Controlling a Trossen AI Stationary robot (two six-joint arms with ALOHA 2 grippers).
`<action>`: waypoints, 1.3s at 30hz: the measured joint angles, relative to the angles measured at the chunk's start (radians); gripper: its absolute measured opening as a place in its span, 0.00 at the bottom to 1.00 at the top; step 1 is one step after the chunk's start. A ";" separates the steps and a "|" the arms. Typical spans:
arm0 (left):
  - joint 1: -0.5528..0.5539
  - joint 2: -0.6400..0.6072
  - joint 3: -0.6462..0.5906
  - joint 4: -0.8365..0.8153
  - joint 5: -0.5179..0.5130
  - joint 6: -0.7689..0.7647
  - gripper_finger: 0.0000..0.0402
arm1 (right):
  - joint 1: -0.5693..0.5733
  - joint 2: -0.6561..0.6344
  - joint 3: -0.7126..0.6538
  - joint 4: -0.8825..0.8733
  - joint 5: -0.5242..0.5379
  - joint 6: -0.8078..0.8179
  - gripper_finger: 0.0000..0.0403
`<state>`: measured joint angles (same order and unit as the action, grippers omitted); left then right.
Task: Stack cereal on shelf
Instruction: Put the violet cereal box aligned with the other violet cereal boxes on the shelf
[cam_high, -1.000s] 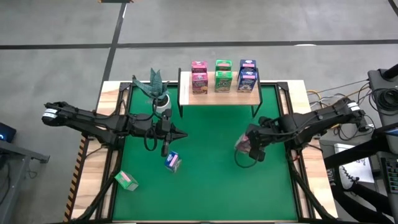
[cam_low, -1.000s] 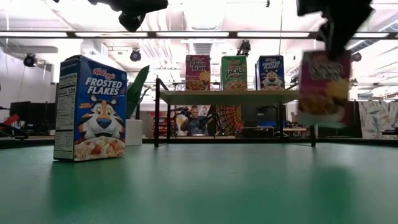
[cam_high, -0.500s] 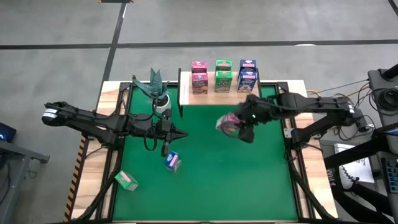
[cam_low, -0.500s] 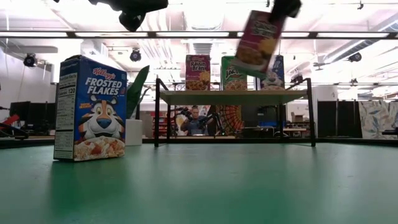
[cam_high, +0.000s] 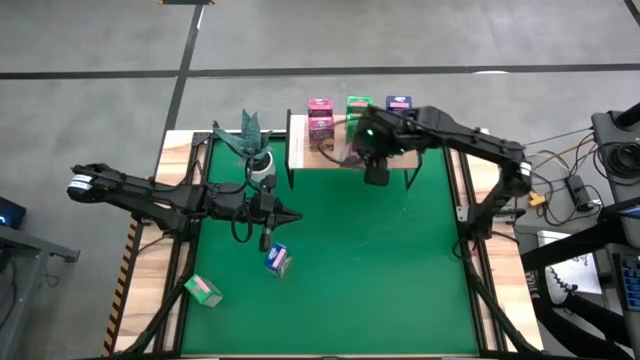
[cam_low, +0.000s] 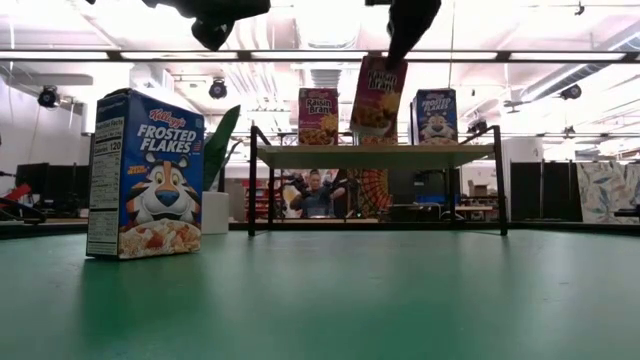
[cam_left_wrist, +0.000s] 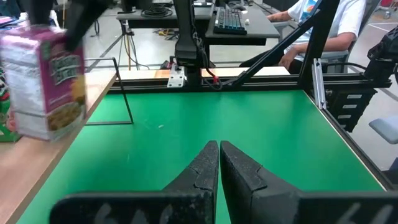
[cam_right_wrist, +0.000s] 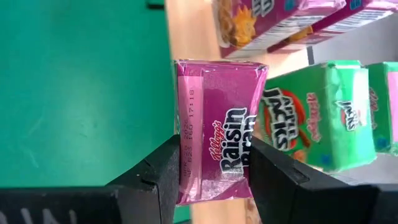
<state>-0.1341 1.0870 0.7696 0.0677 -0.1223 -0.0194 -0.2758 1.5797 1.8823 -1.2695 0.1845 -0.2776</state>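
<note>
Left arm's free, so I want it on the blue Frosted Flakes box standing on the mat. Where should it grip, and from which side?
Come straight down from above and close the left gripper across the narrow side panels near the top of the blue box. It stands upright on the mat with open space around it; its front looks too broad for the fingers.

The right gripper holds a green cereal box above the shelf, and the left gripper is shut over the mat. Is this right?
Not quite. The box in the right gripper is pink, a Raisin Bran carton, as the right wrist view shows. The rest stands: it is above the shelf, and the left gripper is shut over the mat.
</note>
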 joint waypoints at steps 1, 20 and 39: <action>0.000 0.000 0.000 0.000 0.000 0.001 0.00 | -0.012 0.020 0.024 -0.014 -0.001 -0.013 0.38; 0.000 0.000 0.000 0.003 0.000 0.015 0.00 | -0.033 0.157 0.193 -0.109 -0.010 -0.117 0.38; 0.000 0.000 0.000 0.016 0.000 0.014 0.00 | -0.033 0.157 0.192 -0.104 0.000 -0.121 0.45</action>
<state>-0.1341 1.0866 0.7696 0.0834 -0.1223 -0.0051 -0.3084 1.7370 2.0747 -1.3733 0.1844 -0.3989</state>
